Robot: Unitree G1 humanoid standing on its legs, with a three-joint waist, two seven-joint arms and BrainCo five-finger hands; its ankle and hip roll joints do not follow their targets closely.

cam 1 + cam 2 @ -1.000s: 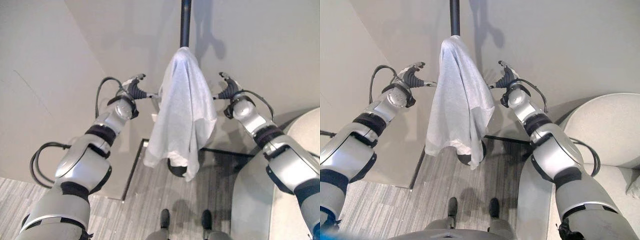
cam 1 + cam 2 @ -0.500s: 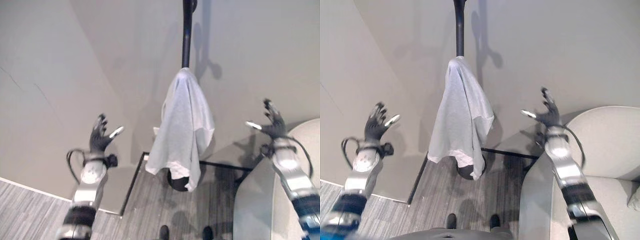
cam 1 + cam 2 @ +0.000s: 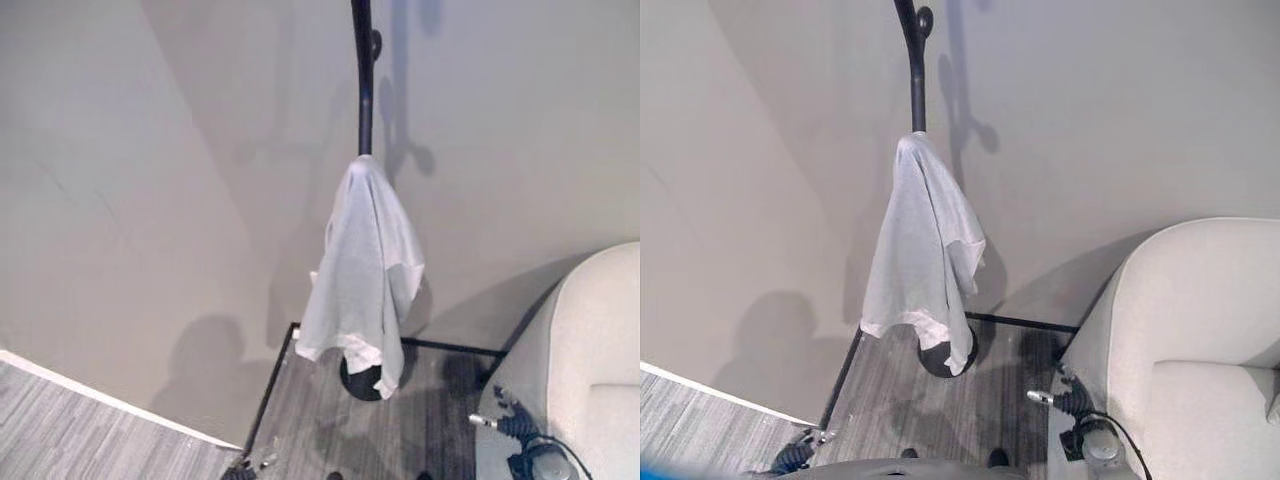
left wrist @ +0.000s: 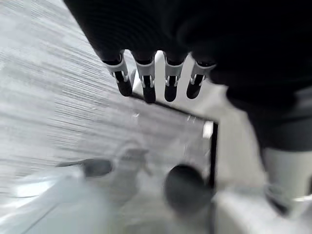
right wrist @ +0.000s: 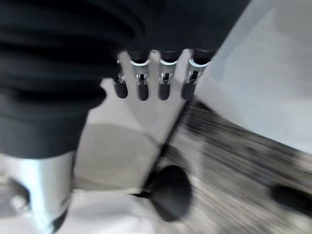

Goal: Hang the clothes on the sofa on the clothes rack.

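White garment (image 3: 362,270) draped on black rack pole (image 3: 365,90), covering round base (image 3: 940,360) at 6 o'clock. Sofa (image 3: 1185,340) at 4 o'clock, near rack. Grey plank floor (image 3: 700,420), beige walls. Left hand (image 4: 156,80), right hand (image 5: 153,80) low, apparently straight-fingered, holding nothing.

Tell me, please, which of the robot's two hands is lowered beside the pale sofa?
The right hand: it hangs low against the rounded cream sofa, fingers straight. The left hand is low on the other side, over the grey striped floor, away from the sofa.
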